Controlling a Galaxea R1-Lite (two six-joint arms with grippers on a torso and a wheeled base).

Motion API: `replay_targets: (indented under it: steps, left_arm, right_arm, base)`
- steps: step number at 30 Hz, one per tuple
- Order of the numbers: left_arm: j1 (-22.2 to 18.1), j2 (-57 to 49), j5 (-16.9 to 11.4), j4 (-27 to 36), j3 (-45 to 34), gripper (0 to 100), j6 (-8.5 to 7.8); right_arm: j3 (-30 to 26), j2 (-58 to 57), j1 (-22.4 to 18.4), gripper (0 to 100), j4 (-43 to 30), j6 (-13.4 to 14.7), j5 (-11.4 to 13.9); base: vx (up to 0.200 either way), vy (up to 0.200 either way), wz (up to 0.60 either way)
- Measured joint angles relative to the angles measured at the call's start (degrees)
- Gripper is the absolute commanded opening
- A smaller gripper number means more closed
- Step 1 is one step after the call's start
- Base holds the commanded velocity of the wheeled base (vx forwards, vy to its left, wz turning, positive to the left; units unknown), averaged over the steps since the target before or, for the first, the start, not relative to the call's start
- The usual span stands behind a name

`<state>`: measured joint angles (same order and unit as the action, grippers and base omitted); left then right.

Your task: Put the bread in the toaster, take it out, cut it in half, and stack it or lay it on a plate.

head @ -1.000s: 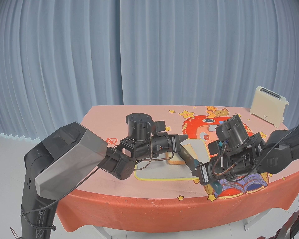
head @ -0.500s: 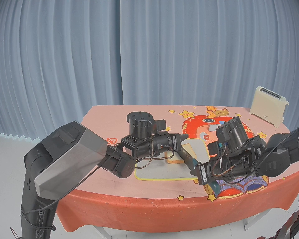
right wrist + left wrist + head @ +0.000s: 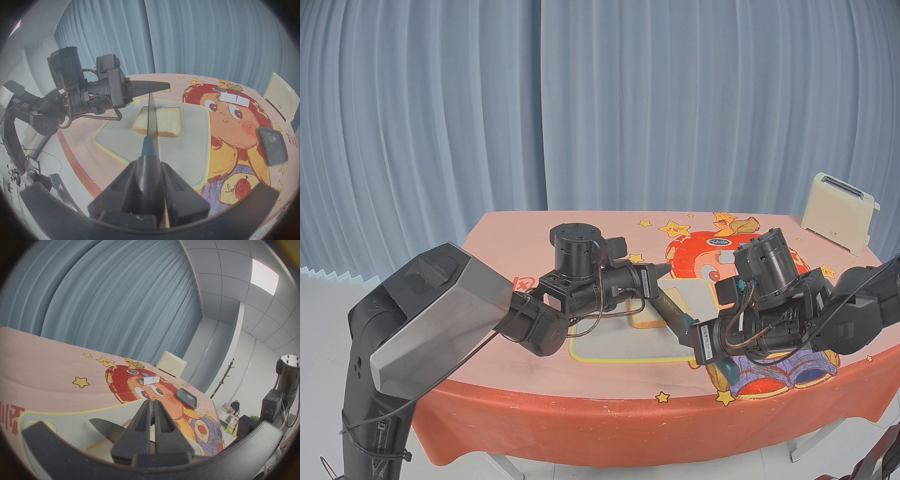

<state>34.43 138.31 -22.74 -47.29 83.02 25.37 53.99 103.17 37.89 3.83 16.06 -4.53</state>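
One bread slice [image 3: 157,121] lies on one board [image 3: 184,150]. My right gripper [image 3: 149,163] clamps one knife [image 3: 151,114] across it; my left gripper [image 3: 153,402] is closed, empty.

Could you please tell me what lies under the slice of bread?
The bread lies flat on the grey, yellow-edged cutting board, which rests on the printed tablecloth. The board's patch directly beneath the slice is covered, so anything there cannot be seen.

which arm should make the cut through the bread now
Right. The right gripper is shut on the knife, with the blade lined up over the middle of the bread; the left gripper is shut and empty.
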Motion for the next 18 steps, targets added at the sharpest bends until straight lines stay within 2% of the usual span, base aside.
replay_targets:
  steps: [18]
  left_arm:
    - [0.1, 0.3, 0.0, 0.7, 0.7, 0, 0.06]
  right_arm:
    - [-0.9, 0.7, 0.0, 0, 0.1, 0.0, -0.1]
  base:
    - [0.0, 0.0, 0.0]
